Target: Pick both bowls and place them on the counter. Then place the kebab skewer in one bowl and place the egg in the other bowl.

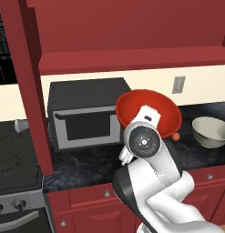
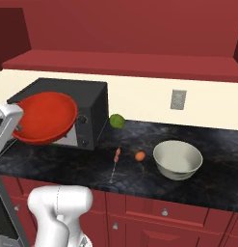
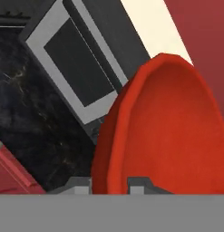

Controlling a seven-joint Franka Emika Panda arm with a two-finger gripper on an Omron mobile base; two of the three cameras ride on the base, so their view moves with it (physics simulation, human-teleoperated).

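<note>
Left base view: you've got the red bowl aloft in front of the microwave, tilted because it's gripped by the rim.

Right base view: cream bowl sits on the worktop toward its right end; skewer and egg lie just left of it.

Hand view: end effector pinches the red bowl's rim.

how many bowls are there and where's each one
2. The red bowl is held tilted in the air by the gripper, in front of the microwave. The cream-grey bowl sits on the counter, right of the egg.
</note>
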